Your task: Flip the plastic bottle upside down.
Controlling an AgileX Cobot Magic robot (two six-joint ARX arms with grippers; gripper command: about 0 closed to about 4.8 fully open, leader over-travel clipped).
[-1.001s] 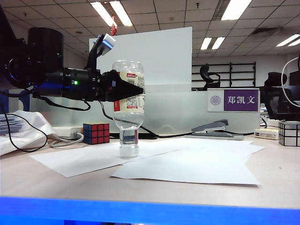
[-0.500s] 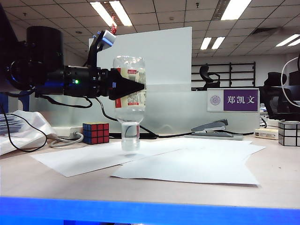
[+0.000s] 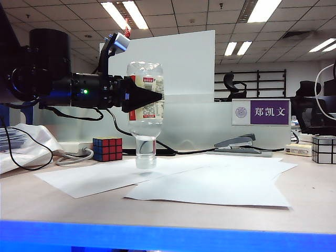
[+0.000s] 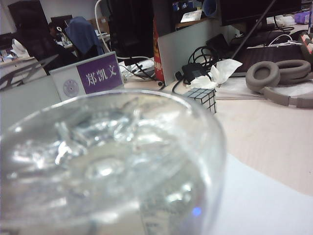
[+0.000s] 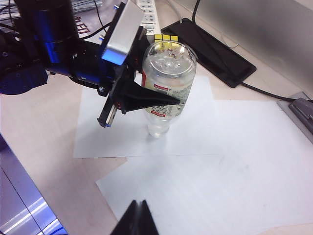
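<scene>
A: The big picture: the bottle [image 3: 145, 105] is inverted, base up, cap [image 3: 145, 155] down, and the left gripper [image 3: 152, 97] is clamped on its labelled middle, reaching in level from the left side.

B: Is it down yet?

A: Can't quite call it. The cap sits right at the paper [image 3: 210, 184], either touching or a hair above. I'd say the flip itself is done; what's left is setting it square on its cap and letting go without tipping it. Narrow cap, heavy top, so that release looks like the risky bit.

B: And the right gripper [image 5: 137, 215]?

A: Hanging well above and off to the side, jaws pressed together, holding nothing. It only watches from there.

B: Walk me around the surface.

A: A pale desk [image 3: 310, 205] with two overlapping white sheets, the bottle over the rear one. Behind it a white divider [image 3: 184, 68], office ceiling lights beyond. Then smaller stuff: a purple nameplate [image 3: 261, 112], a stapler [image 3: 236, 142], a Rubik's cube [image 3: 107, 149] just left of the bottle, a mirror cube [image 3: 324, 149] at far right.

B: Anything crowding the bottle?

A: No, the cubes stand apart from it.
</scene>
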